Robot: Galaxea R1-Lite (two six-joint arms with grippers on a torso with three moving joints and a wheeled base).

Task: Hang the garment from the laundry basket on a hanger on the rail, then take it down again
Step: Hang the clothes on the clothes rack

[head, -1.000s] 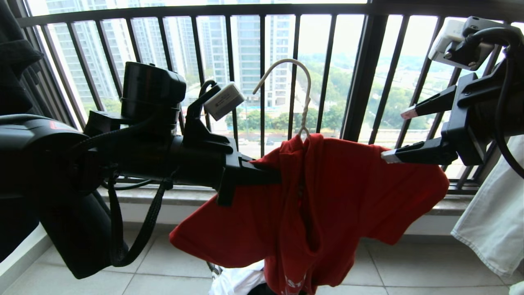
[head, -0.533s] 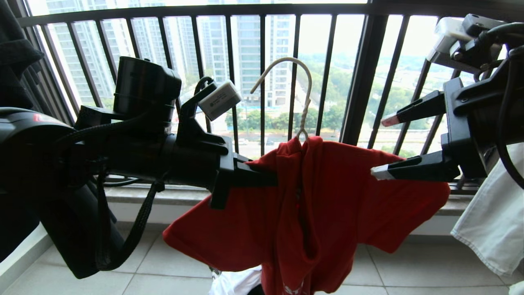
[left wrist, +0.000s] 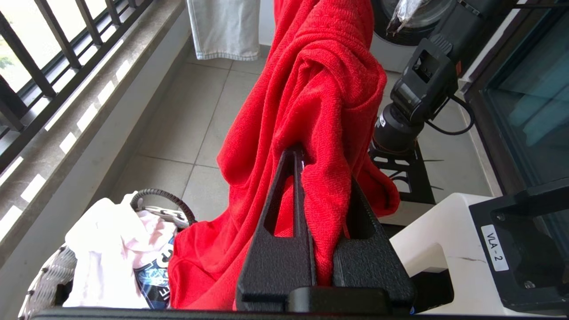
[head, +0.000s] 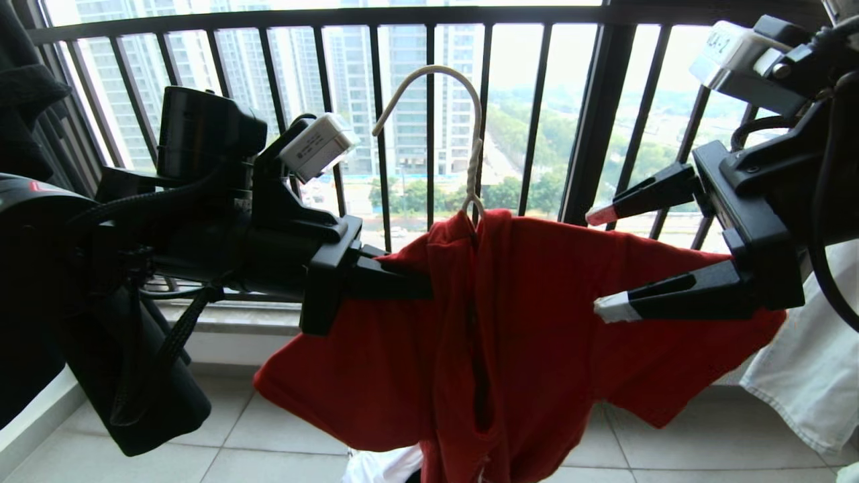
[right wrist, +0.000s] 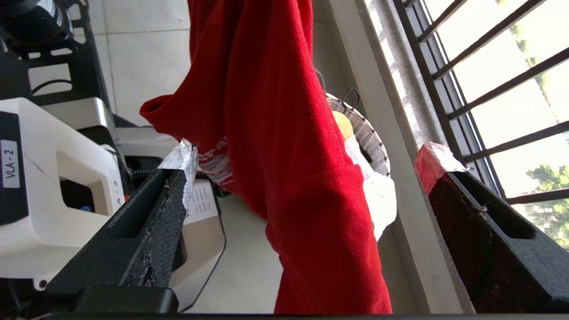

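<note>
Two grippers: both up at chest height in front of the balcony railing (head: 429, 121).
Left gripper (left wrist: 311, 178): jaws pinched tight on the garment (head: 523, 322) at its left shoulder.
Right gripper (head: 600, 261): jaws spread wide, straddling the right sleeve, nothing gripped.
Garment: red T-shirt draped on the hanger (head: 463, 134), whose cream hook stands free against the bars.
Laundry basket (left wrist: 49, 275): on the floor below, white clothes (left wrist: 111, 253) heaped inside.
Floor (head: 268, 436): pale tiles, stone sill under the railing.
Right edge: pale cloth (head: 805, 376) hanging.
</note>
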